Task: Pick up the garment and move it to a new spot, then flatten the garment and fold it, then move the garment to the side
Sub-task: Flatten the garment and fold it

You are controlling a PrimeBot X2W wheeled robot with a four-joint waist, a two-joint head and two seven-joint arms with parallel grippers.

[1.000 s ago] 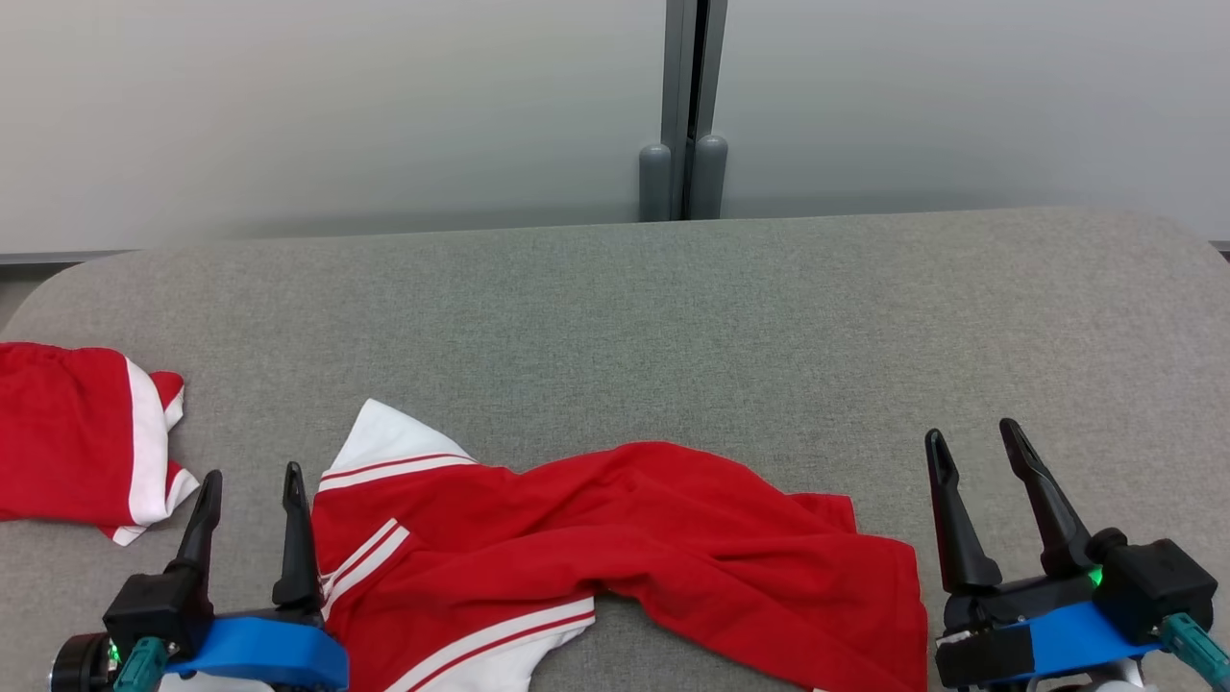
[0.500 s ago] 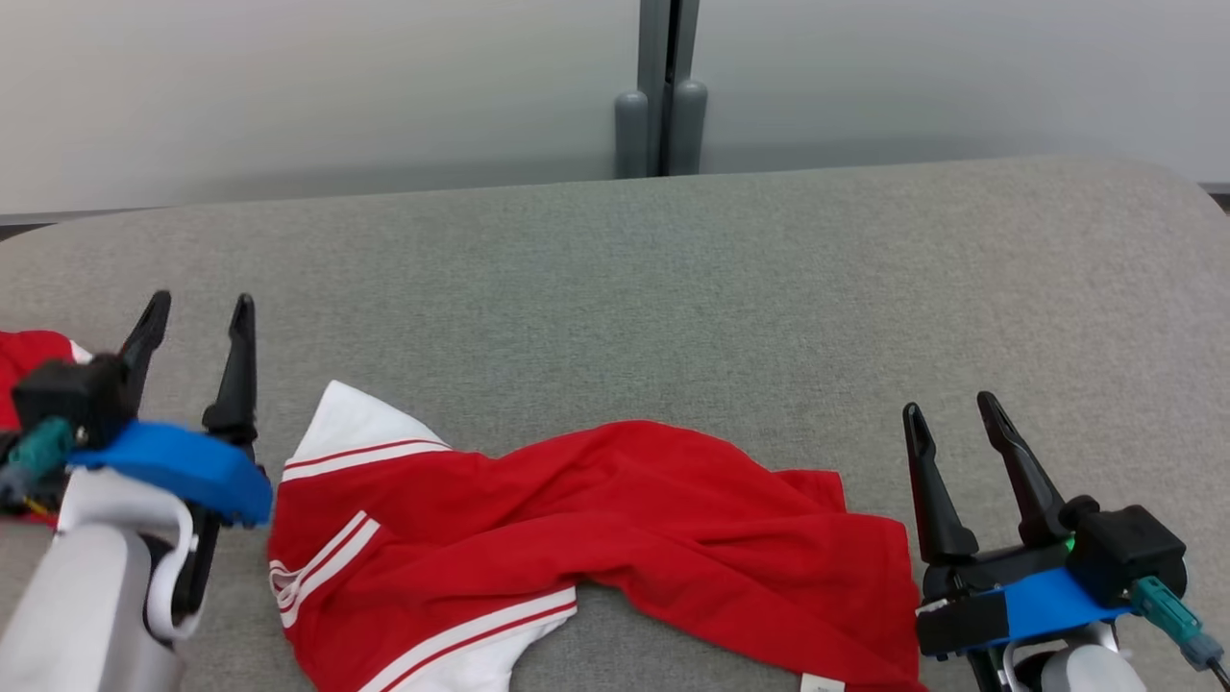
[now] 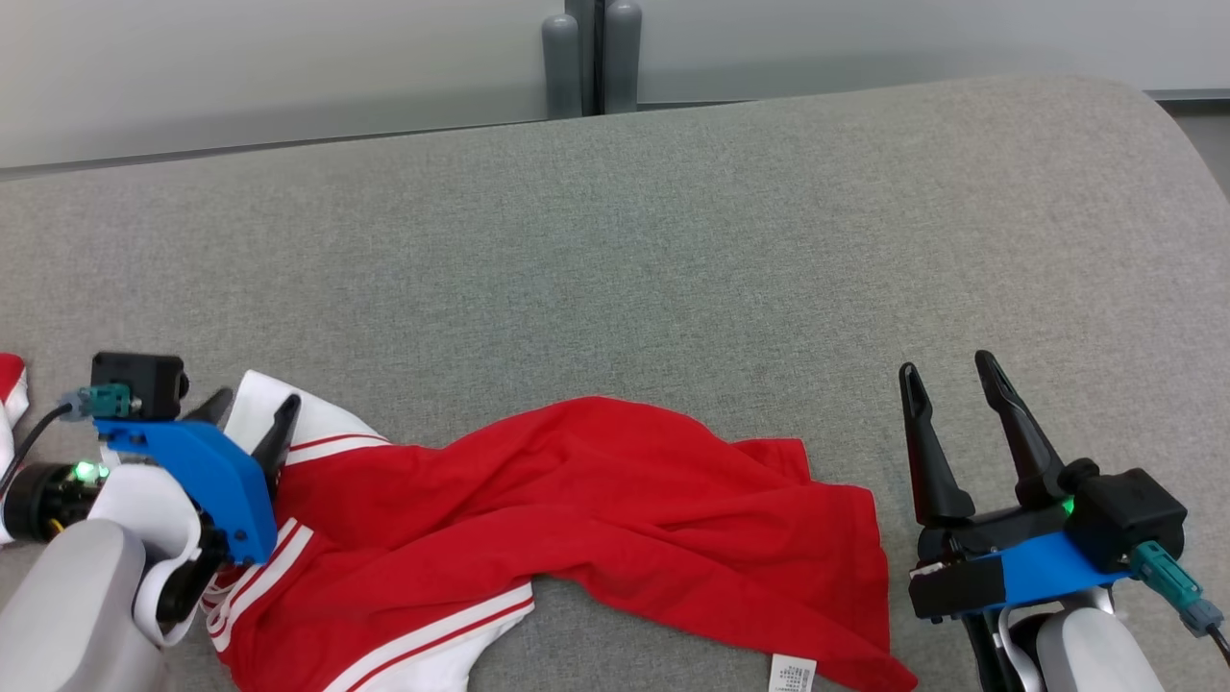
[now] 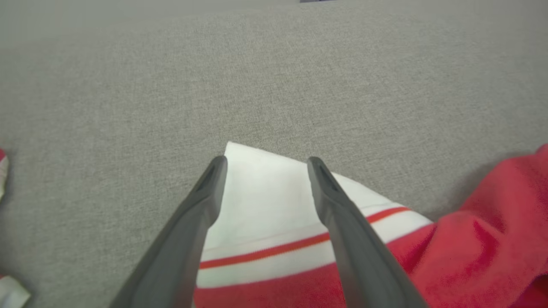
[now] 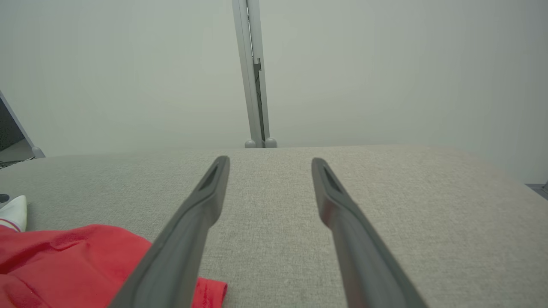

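Observation:
The garment (image 3: 577,509) is red with white striped trim and lies crumpled on the grey padded surface (image 3: 673,240), near the front and left of centre. My left gripper (image 3: 258,404) hangs open over the garment's white far-left corner. In the left wrist view that white corner (image 4: 265,196) lies between and just under the spread fingers of the left gripper (image 4: 266,160); whether they touch the cloth I cannot tell. My right gripper (image 3: 947,365) stands open just right of the garment's right edge, nothing between its fingers. In the right wrist view the right gripper (image 5: 269,159) points across bare surface, the garment (image 5: 64,265) at lower left.
A second red and white cloth (image 3: 8,380) peeks in at the far left edge. A grey post (image 3: 591,43) and pale wall panels stand behind the surface. The surface rounds off at the right corner (image 3: 1168,106). A white label (image 3: 793,671) shows at the garment's front hem.
The head camera has tilted down, shifting the whole picture. My left gripper started at the garment's left side, then swung down and right onto its white corner. The right gripper has barely moved.

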